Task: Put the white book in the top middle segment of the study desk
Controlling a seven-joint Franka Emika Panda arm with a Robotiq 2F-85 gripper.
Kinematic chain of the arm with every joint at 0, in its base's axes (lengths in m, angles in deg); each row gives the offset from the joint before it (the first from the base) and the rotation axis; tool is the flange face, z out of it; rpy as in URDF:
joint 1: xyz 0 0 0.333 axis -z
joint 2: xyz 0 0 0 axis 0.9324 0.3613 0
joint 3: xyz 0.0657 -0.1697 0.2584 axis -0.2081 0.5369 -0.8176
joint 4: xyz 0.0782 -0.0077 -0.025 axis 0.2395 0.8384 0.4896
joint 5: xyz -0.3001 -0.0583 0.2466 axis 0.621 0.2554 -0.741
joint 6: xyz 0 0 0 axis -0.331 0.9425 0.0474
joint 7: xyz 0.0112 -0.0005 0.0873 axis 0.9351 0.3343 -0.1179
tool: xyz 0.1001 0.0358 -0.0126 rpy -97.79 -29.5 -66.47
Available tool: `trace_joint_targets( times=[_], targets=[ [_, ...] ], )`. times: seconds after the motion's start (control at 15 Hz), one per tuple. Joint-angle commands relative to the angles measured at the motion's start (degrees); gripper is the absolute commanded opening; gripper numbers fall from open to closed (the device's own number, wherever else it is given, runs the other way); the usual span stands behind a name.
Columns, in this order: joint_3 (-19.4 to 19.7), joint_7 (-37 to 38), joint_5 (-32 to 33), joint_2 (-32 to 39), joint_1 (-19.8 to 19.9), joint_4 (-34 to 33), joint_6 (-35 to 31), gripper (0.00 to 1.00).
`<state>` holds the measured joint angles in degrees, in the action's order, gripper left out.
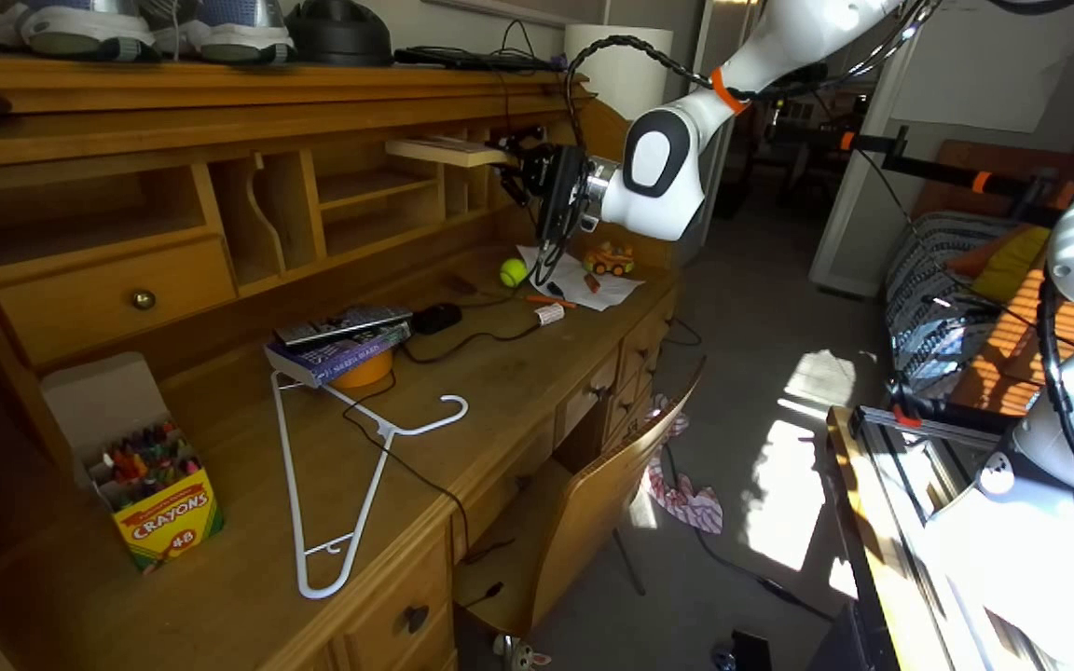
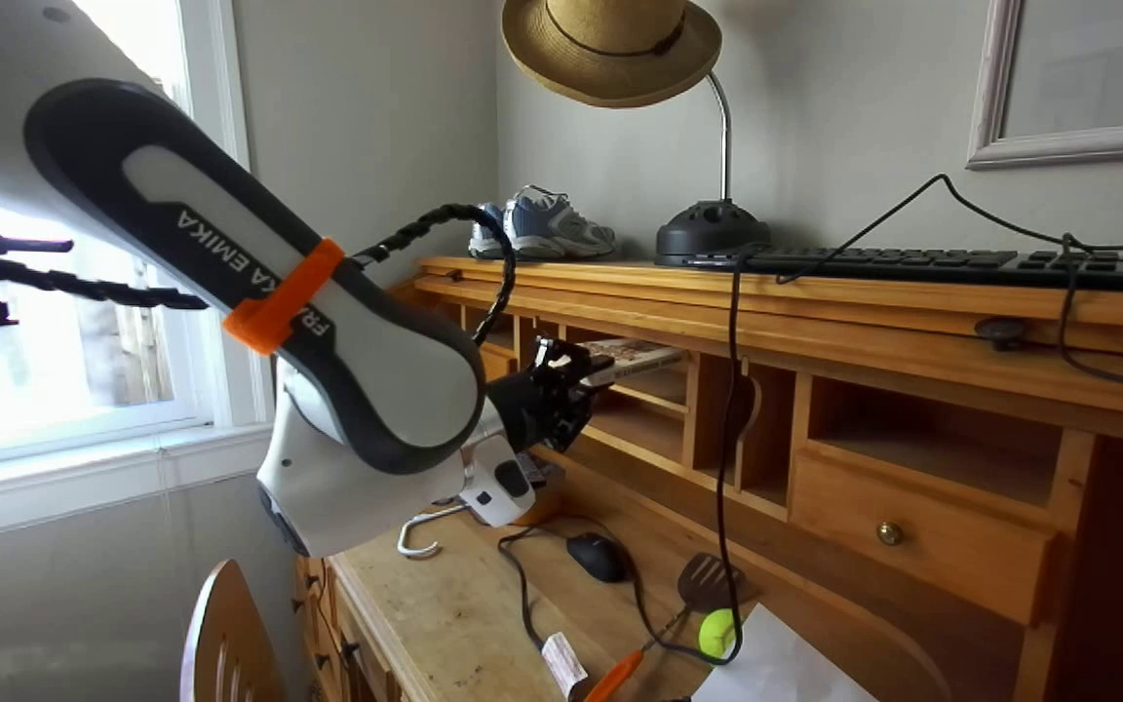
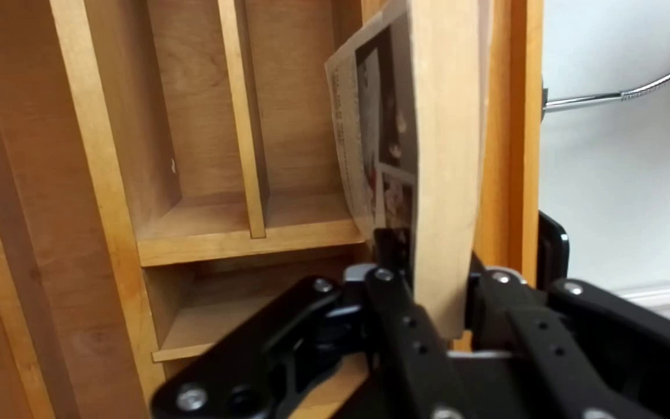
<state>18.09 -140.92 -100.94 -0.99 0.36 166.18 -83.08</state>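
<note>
As my gripper (image 3: 435, 265) pinches, white book (image 3: 445, 145) hangs aloft

I have it clamped at the study desk (image 1: 500, 382), by the upper edge of the top middle segment (image 3: 294, 110); whether any of it lies inside, I cannot tell.

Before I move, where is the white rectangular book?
In the wrist view, the white rectangular book is right of centre, its lower end held by the black gripper; in both exterior views it partly hides the honey-brown wooden desk's upper middle pigeonhole.
</note>
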Motion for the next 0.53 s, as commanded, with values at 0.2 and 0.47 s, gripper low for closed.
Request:
trace_joint_targets(
  times=[0.2, 0.47],
  targets=[
    [-12.8, -13.9, 0.0, 10.7, 8.4, -2.1, -5.2, 0.06],
    [-17.7, -21.7, 0.0, 17.7, 11.1, -4.0, -8.1, 0.06]
  ],
)
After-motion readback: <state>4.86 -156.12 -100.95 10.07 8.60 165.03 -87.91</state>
